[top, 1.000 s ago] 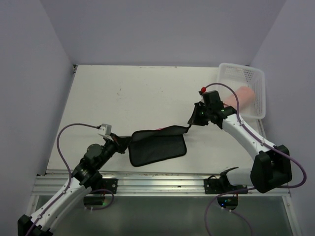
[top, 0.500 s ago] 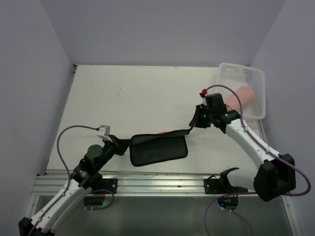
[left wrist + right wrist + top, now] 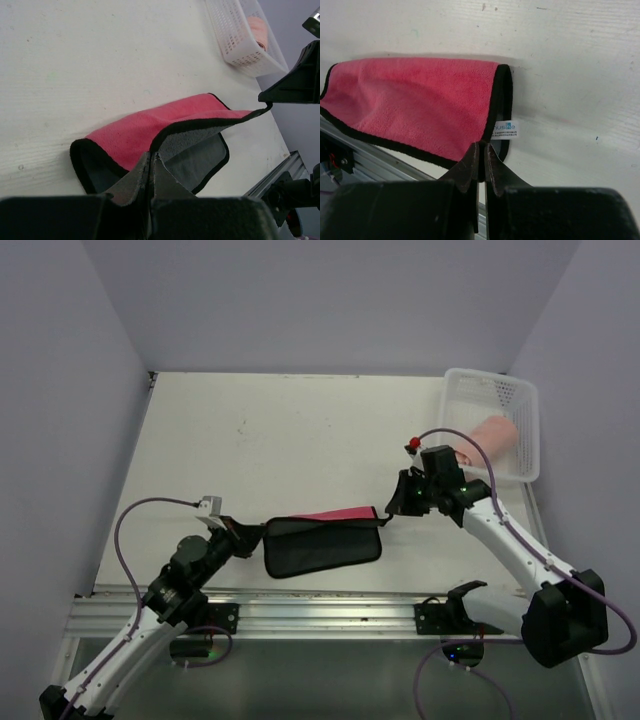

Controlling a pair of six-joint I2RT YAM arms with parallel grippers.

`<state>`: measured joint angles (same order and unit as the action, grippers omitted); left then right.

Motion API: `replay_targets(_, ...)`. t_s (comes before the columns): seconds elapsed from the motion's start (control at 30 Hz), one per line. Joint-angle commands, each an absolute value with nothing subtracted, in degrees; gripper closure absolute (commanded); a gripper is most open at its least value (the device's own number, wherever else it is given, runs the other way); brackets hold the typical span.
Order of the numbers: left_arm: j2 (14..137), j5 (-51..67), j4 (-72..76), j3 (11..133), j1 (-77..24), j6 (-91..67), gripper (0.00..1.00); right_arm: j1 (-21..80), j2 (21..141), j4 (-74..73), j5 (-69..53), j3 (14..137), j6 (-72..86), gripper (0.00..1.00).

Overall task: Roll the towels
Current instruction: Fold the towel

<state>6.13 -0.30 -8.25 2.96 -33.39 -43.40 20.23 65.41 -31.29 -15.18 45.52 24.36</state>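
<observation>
The small blackish cloth [image 3: 320,543] with a red face and black trim lies near the table's front edge, its far edge folded toward the front so a red strip shows. My left gripper [image 3: 252,534] is shut on its left corner; in the left wrist view [image 3: 151,156] the trim sits between the closed fingers. My right gripper [image 3: 392,508] is shut on its right corner [image 3: 482,150], beside the white tag [image 3: 504,129]. The salmon-pink towel [image 3: 490,435] lies rolled in the basket.
A white perforated basket [image 3: 520,400] stands at the back right of the white table [image 3: 280,430]. An aluminium rail [image 3: 320,610] runs along the near edge. Lilac walls close in left, right and back.
The right gripper has drawn the cloth's far edge toward the front. The right gripper moved nearer and lower; the cloth is folded over more, with its red face showing.
</observation>
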Motion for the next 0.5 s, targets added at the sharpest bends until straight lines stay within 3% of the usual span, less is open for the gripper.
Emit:
replay_targets(0.0,6.2,1.0,-9.8,2.8,-33.0,-45.0,1.00,20.6,63.9,-30.7,-18.0,43.9,22.9,1.00)
replay_targets(0.47,6.5,3.4,-10.9,3.0,-33.1,-45.1,1.00,24.3,64.1,-30.8,-15.6,40.1,22.2,1.00)
